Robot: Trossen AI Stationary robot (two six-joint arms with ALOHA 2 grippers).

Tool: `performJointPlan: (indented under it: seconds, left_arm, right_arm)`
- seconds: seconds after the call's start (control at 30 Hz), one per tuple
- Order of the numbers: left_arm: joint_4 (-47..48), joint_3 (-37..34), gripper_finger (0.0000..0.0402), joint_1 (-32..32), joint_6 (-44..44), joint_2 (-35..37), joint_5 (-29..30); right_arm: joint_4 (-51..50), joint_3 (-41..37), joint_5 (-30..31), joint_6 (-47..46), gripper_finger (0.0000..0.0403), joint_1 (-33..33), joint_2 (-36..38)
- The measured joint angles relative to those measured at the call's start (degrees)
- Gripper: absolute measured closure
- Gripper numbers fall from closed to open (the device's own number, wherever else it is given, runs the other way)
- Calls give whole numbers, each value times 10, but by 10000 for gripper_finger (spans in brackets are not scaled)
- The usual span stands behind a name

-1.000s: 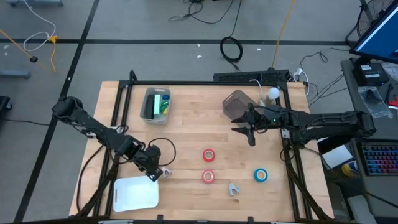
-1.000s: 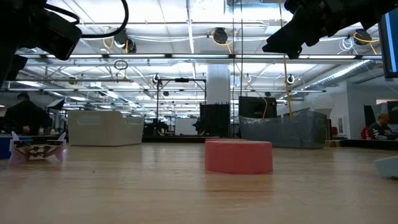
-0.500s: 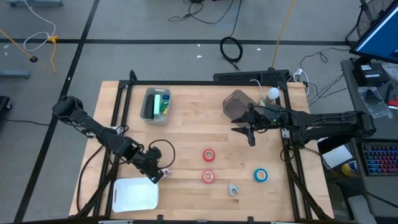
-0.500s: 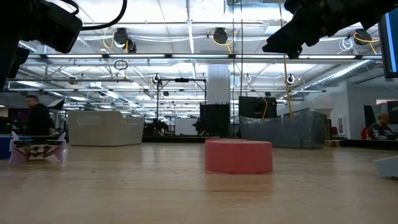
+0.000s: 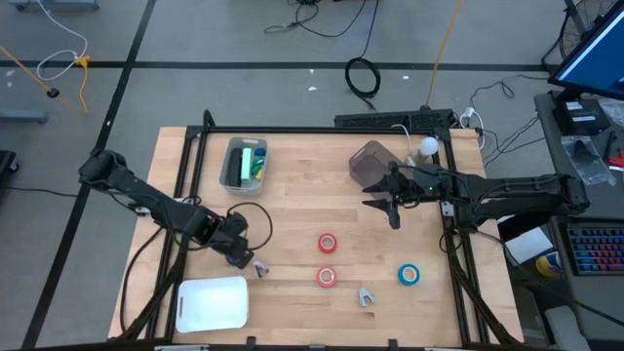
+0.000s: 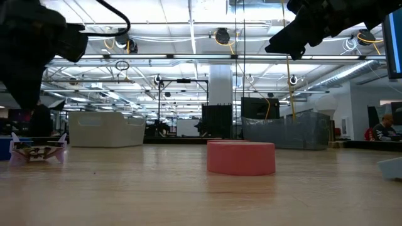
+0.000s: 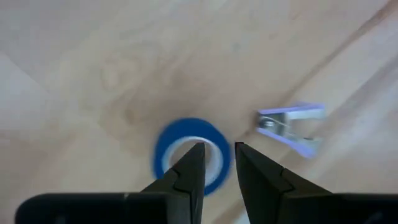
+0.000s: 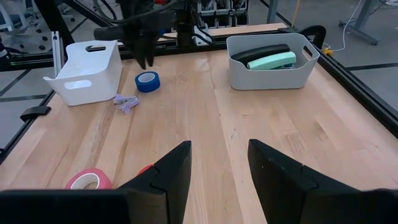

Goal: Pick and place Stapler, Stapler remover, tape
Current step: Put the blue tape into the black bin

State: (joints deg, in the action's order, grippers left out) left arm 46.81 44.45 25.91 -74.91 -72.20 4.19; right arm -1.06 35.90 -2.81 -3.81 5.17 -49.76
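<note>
Left gripper [image 7: 216, 163], fingers slightly apart and holding nothing, hovers over a blue tape roll [image 7: 191, 154] beside a purple staple remover [image 7: 291, 126].

High cam: angled down, whole table [image 5: 292, 210]. Low cam: tabletop level, close behind a red tape roll [image 6: 241, 157], facing the room. Left wrist: close, looking down on a blue tape roll [image 7: 186, 149]. Right wrist: across the table, shares that blue roll.
</note>
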Motion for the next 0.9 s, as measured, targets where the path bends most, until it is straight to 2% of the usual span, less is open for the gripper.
performJointPlan:
  seconds: [0.33,0.5,0.9]
  left_arm:
    - [36,-4,312,-30,146,-5,-8]
    - [35,-19,312,-30,148,-5,-42]
    - [29,-37,312,-20,137,-5,-56]
  right_arm:
    - [0,0,0,0,252,0,0]
    - [0,0,0,1,252,0,0]
    - [-1,0,0,2,252,0,0]
